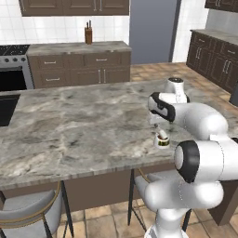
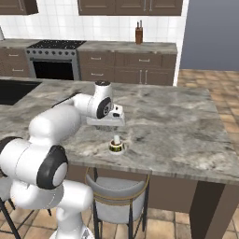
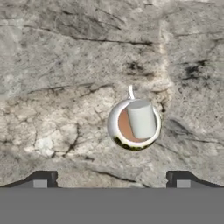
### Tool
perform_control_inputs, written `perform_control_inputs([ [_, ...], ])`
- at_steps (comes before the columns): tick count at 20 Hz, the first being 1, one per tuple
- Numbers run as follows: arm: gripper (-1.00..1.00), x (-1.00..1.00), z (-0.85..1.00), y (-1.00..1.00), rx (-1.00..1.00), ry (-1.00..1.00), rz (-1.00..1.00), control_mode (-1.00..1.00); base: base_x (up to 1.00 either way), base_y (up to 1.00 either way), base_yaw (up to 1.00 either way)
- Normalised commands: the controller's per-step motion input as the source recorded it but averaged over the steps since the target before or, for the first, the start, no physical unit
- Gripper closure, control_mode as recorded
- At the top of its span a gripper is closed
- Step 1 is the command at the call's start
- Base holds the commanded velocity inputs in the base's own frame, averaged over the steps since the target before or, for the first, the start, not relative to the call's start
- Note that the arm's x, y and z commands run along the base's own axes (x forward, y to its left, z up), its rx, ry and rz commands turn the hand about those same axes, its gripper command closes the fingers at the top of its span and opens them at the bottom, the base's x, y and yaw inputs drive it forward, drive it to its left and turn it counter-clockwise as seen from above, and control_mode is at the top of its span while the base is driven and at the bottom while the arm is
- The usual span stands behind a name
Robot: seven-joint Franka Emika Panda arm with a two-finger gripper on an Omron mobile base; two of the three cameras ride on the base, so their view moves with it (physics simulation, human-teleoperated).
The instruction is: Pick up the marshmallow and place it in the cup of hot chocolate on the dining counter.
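One marshmallow [image 3: 141, 119], one cup of hot chocolate [image 3: 133, 124], one knife block [image 1: 88, 35] and two stools [image 2: 116, 198] are counted.

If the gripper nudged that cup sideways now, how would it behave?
The cup would probably slide or tip easily: it looks small and light on the smooth stone counter. Its brown drink could slop out. The marshmallow sticks up over the rim and might fall off.

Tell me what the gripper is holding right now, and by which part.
Nothing. The gripper is open above the cup of hot chocolate, and the marshmallow already sits in the cup.
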Motion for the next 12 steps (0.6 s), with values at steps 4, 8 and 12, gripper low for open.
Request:
perform_control_inputs([
  [4,-1.0,-0.52,0.94,0.41,0.0,-0.22,-0.08,-1.0,0.0,0.0,0.0],
  [8,-1.0,-0.66,0.95,0.03,0.02,-0.06,-0.11,-1.0,0.0,0.0,0.0],
  [12,-1.0,-0.55,0.98,-0.01,0.04,-0.01,-0.1,-1.0,0.0,0.0,0.0],
])
